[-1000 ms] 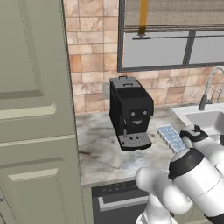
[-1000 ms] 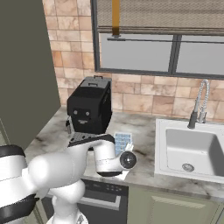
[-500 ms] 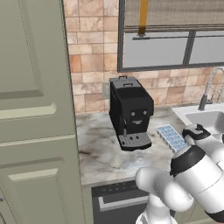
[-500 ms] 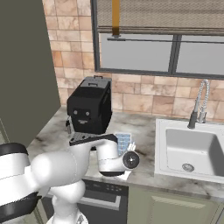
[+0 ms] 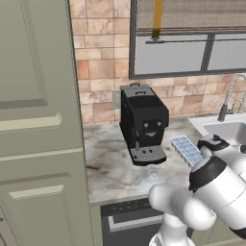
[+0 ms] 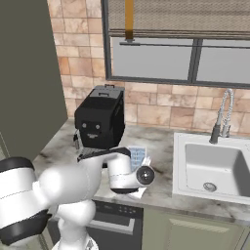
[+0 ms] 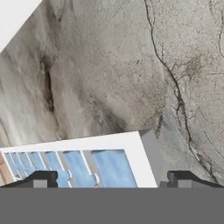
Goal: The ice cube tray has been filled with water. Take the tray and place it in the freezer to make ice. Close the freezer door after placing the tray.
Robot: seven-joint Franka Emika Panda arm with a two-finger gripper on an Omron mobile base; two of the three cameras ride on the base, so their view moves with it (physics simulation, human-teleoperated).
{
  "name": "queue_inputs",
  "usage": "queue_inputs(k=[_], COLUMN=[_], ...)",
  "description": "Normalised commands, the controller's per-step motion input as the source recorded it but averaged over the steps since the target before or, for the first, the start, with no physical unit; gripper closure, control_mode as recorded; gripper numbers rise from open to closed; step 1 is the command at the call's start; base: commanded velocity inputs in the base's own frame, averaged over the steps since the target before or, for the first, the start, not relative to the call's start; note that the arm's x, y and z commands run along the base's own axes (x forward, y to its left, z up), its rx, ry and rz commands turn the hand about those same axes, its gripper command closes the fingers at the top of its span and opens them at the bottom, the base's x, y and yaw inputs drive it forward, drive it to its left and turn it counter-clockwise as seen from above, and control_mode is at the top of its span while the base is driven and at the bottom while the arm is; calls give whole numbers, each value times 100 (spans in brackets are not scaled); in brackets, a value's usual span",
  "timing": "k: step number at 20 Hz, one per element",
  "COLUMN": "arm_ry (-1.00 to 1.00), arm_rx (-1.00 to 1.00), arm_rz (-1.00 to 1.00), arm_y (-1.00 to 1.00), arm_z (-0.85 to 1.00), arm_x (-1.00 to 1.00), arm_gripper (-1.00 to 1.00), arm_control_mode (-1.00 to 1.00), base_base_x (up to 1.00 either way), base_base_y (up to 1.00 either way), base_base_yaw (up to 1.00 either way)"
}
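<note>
The ice cube tray (image 5: 187, 150) is being lifted off the marble counter, just right of the coffee machine, its cells showing pale blue water (image 7: 111, 168). From the right base view the tray (image 6: 137, 155) is partly covered by my forearm. In the hand view the tray (image 7: 87, 162) sits low in the picture, one corner of it between the finger tips. My gripper (image 7: 111, 179) holds the tray, its tips wide apart. The freezer and its door are out of view.
A black coffee machine (image 5: 143, 122) stands against the tiled wall. A white sink (image 6: 215, 166) with a faucet (image 6: 222, 114) lies to the right. Tall pale green cabinets (image 5: 38, 129) rise at the left. A dark appliance front (image 5: 129, 221) sits under the counter.
The arm has shifted only slightly over the tray. The tray has moved up slightly with the gripper.
</note>
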Motion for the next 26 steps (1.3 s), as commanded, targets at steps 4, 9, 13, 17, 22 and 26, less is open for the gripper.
queue_inputs(k=[4,9,13,17,22,26], arm_ry=[0,0,7,9,0,0], arm_rx=[-1,-2,-2,0,0,0], arm_rz=[2,6,5,2,0,0], arm_y=[7,10,25,3,0,0], arm_z=[-3,-15,-18,-1,0,4], arm_x=[27,20,18,3,0,-8], arm_gripper=[-100,-100,100,100,100,100], arm_control_mode=[-100,-100,-100,-100,-100,-100], base_base_x=[0,0,0,0,0,0], base_base_y=[0,0,0,0,0,0], base_base_yaw=[0,0,0,0,0,0])
